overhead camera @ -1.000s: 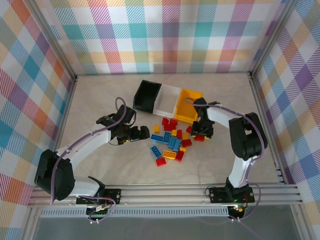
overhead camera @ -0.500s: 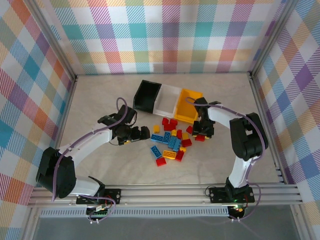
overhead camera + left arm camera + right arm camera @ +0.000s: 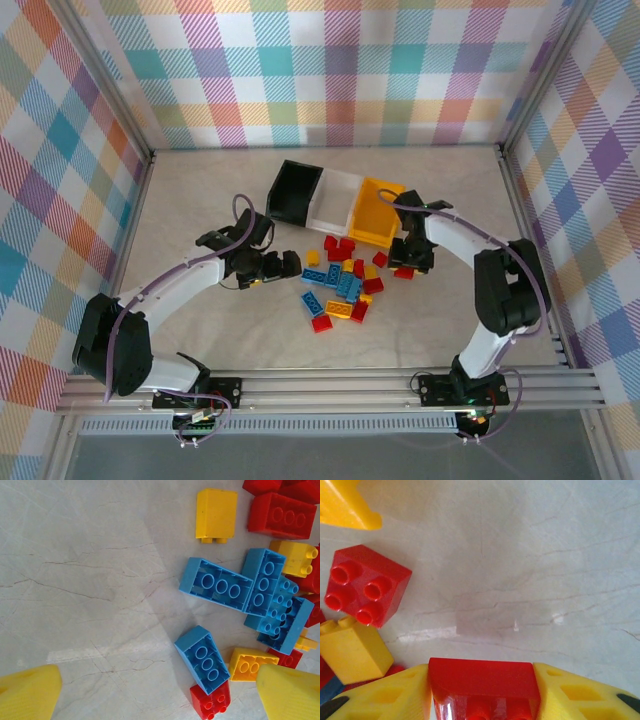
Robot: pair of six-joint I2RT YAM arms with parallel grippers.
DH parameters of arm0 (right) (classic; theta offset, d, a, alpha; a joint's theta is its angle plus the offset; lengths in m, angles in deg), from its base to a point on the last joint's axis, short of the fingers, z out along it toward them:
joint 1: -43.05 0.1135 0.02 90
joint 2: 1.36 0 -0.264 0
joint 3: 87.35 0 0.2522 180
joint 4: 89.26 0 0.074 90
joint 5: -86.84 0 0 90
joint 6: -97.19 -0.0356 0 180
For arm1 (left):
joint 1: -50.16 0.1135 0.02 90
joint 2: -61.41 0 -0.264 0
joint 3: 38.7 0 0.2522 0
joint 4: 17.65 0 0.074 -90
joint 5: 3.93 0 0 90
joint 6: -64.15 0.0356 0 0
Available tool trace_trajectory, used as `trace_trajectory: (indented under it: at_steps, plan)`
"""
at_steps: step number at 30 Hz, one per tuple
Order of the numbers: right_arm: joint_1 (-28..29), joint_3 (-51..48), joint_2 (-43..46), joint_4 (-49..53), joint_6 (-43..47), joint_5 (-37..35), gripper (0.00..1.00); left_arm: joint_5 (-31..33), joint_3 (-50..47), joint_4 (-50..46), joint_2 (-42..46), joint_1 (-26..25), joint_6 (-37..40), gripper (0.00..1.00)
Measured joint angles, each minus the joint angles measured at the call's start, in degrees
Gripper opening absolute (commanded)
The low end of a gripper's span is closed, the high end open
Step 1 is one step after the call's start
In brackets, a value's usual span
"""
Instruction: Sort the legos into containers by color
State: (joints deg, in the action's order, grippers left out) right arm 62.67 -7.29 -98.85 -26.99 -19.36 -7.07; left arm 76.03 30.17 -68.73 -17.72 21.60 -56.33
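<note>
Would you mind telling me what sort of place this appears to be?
Probably a lab test cell for robot manipulation: plaid cloth walls on an aluminium frame, two arms bolted to a rail, and legos beside bins.

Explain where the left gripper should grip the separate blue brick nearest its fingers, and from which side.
Probably from above, across the two long side walls of the blue brick: they are flat and parallel, while a red brick crowds one short end. The left gripper is open.
</note>
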Motion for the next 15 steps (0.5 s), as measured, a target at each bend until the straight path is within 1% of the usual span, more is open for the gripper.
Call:
trace_trajectory:
  at_steps: [8, 15]
  plan:
    - [-0.17, 0.0, 5.55, 2.12, 0.04, 0.07, 0.5, -0.02, 0.35, 0.44, 0.0, 0.0, -0.31, 1.0]
    - [-0.17, 0.5, 7.87, 3.93, 0.48, 0.74, 0.5, -0.48, 0.37, 1.66, 0.0, -0.02, -1.27, 1.0]
